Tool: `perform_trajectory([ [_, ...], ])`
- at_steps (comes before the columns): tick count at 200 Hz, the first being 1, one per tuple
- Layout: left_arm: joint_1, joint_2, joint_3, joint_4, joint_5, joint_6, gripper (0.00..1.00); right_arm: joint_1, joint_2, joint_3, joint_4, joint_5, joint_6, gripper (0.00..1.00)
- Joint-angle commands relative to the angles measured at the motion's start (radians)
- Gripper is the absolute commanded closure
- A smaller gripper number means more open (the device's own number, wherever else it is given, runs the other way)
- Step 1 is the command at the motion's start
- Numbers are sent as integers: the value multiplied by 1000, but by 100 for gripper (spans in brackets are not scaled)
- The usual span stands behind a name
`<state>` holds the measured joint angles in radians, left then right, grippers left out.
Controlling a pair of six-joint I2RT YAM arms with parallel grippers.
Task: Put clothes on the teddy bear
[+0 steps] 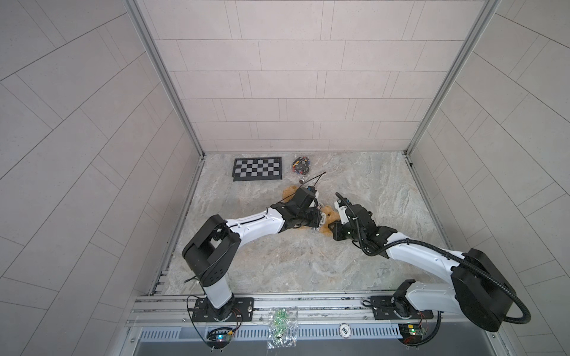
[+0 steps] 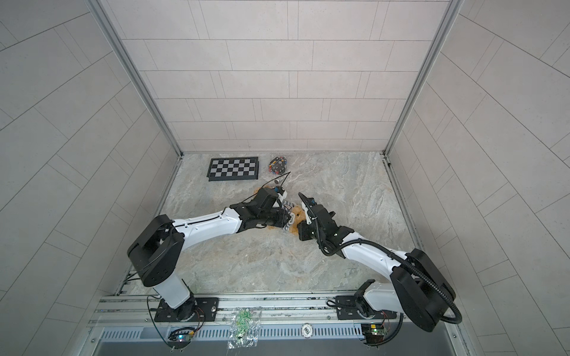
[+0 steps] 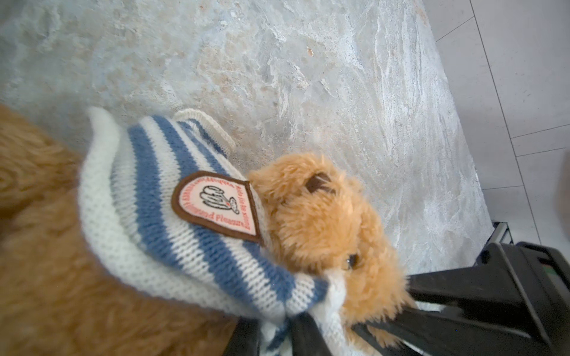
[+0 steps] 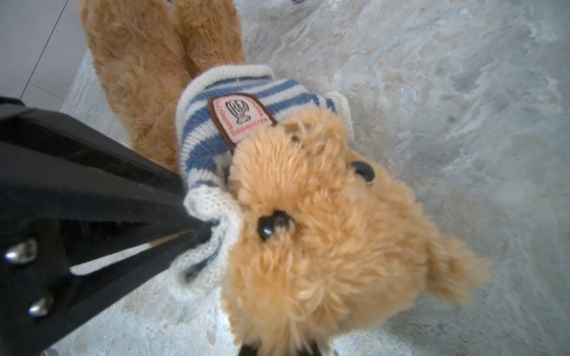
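Collar work is where this stands. The teddy bear point(image 4: 324, 246) lies on the marble table point(image 1: 293, 262) between the two arms. In both top views its head is toward the right arm and its legs run off to the far side, under the left wrist. That is the long axis, and the striped shirt point(image 3: 160, 197) has to travel along it, from head toward legs.

The shirt already covers the chest, patch up, but its white edge is bunched against the chin. The right gripper point(image 4: 200, 231) has its fingertips at the top of the bear's head. The left gripper point(image 3: 274, 342) sits at the same end, its fingers close together with a fold of the knit between them (only the tips show, so I judge this a grip rather than see it plainly).

Only the left gripper holds at the neck, with the body lying away from the jaws. The left arm lies along the torso and looks better placed to draw the fabric down. One cuffed sleeve lies flat beside the body; whether a paw is inside it I cannot tell.
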<state>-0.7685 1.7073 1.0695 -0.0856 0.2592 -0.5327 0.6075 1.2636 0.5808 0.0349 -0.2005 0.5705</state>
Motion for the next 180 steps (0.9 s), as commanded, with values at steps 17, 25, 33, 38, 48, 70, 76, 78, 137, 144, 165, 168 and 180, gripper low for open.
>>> perform_trajectory([
  [17,21,-5,-38,82,17,-30,76,5,-21,-19,-9,-17,11,100],
  [25,29,-16,-62,108,29,-45,72,5,-21,-20,-9,-15,12,100],
  [33,40,-29,-92,142,42,-67,68,5,-20,-22,-7,-14,13,100],
  [38,51,-37,-113,164,49,-84,66,3,-20,-23,-7,-14,15,100],
  [48,73,-51,-153,208,65,-115,67,3,-22,-25,-4,-13,17,100],
  [70,105,-61,-204,275,97,-150,72,3,-20,-29,-1,-14,19,100],
  [76,108,-61,-211,288,105,-158,73,2,-19,-29,0,-14,18,100],
  [78,110,-61,-215,297,107,-162,73,2,-17,-29,1,-14,18,100],
  [137,141,-52,-275,462,173,-266,93,1,-20,-32,-2,-7,22,100],
  [144,141,-59,-277,460,171,-262,95,1,-20,-33,-4,-6,22,100],
  [165,141,-87,-281,421,162,-234,98,-2,-24,-37,-8,2,23,100],
  [168,141,-93,-281,412,159,-228,98,-2,-24,-38,-7,3,23,100],
  [180,141,-123,-281,357,147,-194,98,-3,-29,-41,-8,6,25,100],
])
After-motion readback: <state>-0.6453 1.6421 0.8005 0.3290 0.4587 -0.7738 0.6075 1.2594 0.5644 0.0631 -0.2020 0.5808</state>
